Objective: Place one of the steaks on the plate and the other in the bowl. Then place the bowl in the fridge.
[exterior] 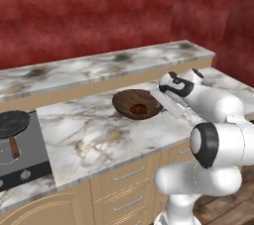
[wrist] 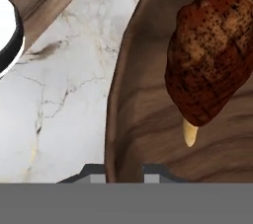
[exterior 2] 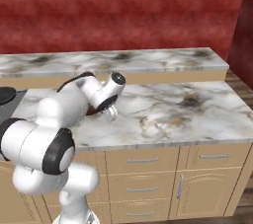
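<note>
Marble counter [exterior: 99, 135] is carrying 1 dark brown wooden bowl [exterior: 130, 101] with visible grain, and we are seeing 1 dark reddish-brown chicken drumstick [wrist: 213, 55] lying inside it. We are watching our gripper [wrist: 124, 171] clamping its jaws on the bowl's rim.
</note>
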